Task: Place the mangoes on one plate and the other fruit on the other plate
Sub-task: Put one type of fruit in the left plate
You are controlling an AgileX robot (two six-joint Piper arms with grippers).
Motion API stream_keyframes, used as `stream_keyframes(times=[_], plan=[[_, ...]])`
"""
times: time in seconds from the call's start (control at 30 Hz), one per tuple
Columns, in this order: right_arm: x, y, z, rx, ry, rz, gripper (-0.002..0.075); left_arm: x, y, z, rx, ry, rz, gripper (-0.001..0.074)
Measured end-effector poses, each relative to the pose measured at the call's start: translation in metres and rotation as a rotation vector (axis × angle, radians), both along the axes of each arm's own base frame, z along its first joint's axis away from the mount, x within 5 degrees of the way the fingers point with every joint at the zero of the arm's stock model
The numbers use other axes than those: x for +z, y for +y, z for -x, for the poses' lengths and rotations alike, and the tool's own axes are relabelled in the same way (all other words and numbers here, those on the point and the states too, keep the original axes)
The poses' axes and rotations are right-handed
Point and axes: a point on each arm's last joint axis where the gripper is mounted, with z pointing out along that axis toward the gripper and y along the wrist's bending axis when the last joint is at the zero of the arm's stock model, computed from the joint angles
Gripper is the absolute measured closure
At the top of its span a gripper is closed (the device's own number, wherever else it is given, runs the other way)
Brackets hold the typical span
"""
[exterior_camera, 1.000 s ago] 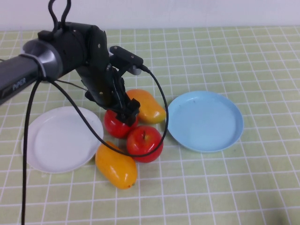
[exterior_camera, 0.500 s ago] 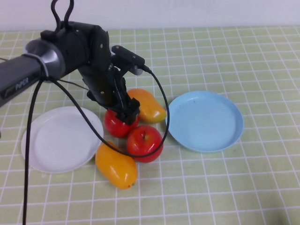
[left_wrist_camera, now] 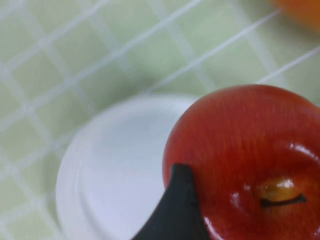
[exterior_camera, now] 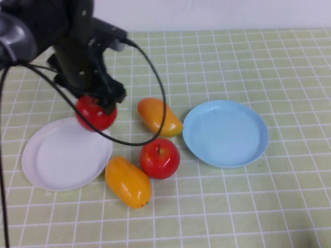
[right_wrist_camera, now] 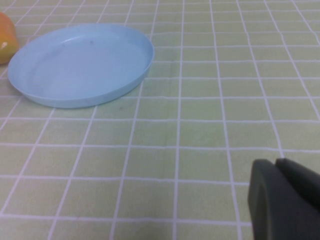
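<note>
On the green checked tablecloth [exterior_camera: 289,62], one apple [exterior_camera: 96,112] was gripped by the left gripper [exterior_camera: 98,98] right above the white plate's [exterior_camera: 57,160] far rim; the right gripper [right_wrist_camera: 282,200] was parked, jaws unclear.

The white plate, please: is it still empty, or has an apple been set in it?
Empty. The white plate is bare; the left gripper holds an apple above its far rim. The right gripper is parked off to the right, on the near side of the blue plate.

so the surface [exterior_camera: 269,206] is sitting under a light green cloth with a white grid of squares running all over it; it's filling pretty much the whole high view; a plain pale wall [exterior_camera: 217,13] is running along the far edge; the same green grid is showing up in both wrist views too
</note>
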Motion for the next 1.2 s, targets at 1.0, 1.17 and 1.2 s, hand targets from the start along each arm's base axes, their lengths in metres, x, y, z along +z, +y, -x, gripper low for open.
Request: stream_keyframes(times=[1.0, 1.17, 1.2], plan=[[0.000, 0.000, 0.000, 0.000, 0.000, 0.000, 0.0742, -0.016, 0.075, 0.044, 0.224, 0.017, -0.005, 0.0066], [0.000, 0.000, 0.000, 0.000, 0.000, 0.000, 0.0742, -0.003, 0.031, 0.065, 0.107, 0.004, 0.067, 0.0066], [0.000, 0.000, 0.000, 0.000, 0.000, 0.000, 0.0742, -0.003, 0.018, 0.070, 0.066, 0.007, 0.077, 0.0066]])
